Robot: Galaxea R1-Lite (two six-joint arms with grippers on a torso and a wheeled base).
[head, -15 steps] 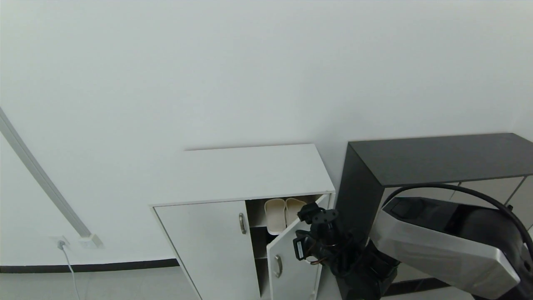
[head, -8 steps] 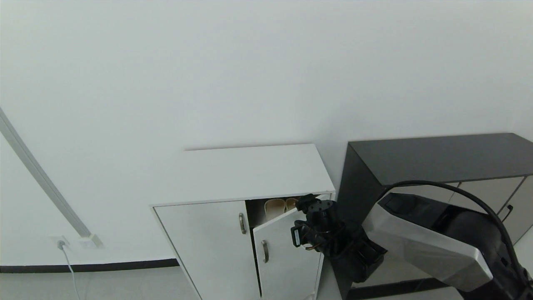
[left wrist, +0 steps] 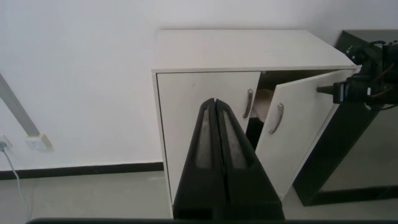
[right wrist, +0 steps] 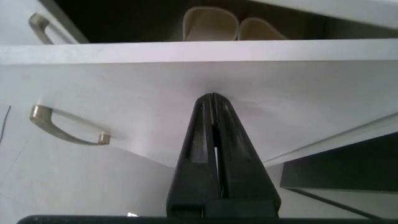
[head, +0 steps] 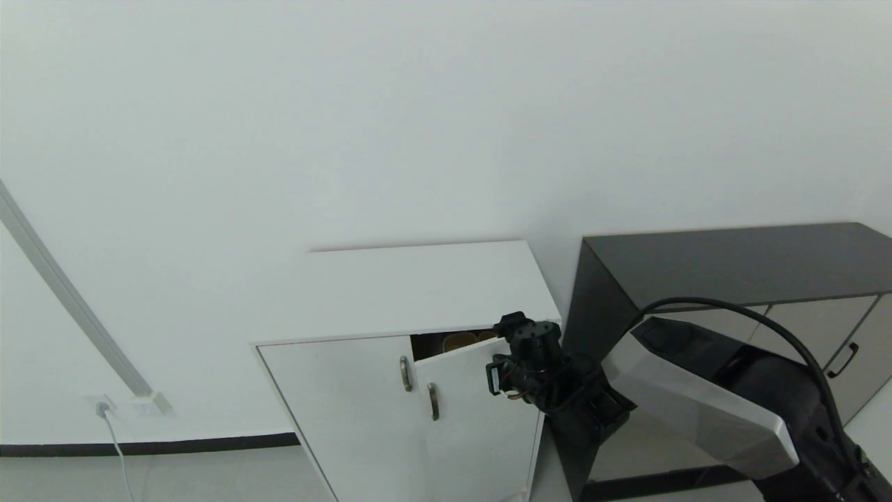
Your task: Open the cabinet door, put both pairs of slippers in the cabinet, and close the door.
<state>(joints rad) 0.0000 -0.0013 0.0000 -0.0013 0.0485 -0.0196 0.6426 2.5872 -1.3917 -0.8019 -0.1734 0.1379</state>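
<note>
We are at the closing step. The white, flat-topped wooden cabinet has its left door shut. Its right door is ajar by a narrow wedge, with the free edge swung nearly back to the left door's edge.

Through the gap, at 12 o'clock from the right door's top edge, we see the heels of a pair of beige, soft-looking slippers. They stand on the upper shelf inside, side by side and touching. We cannot tell from here whether a second pair is in there as well.

The right gripper sits at about 2 o'clock from the door's curved metal handle, near the top hinge-side corner. Its claw is pinched fully together and has hold of nothing. The tip appears to rest on the outer face of the door. We judge it is held that way because a closed, blunt tip pushes a flat panel cleanly, with no open finger to snag the edge or the handle.

The left gripper is also pinched together and empty. It hangs well back from the cabinet and points at the left door, which leaves the swing path free.

The black, glossy sideboard stands at 3 o'clock, just beside the cabinet, so the right arm has little room on that side.
</note>
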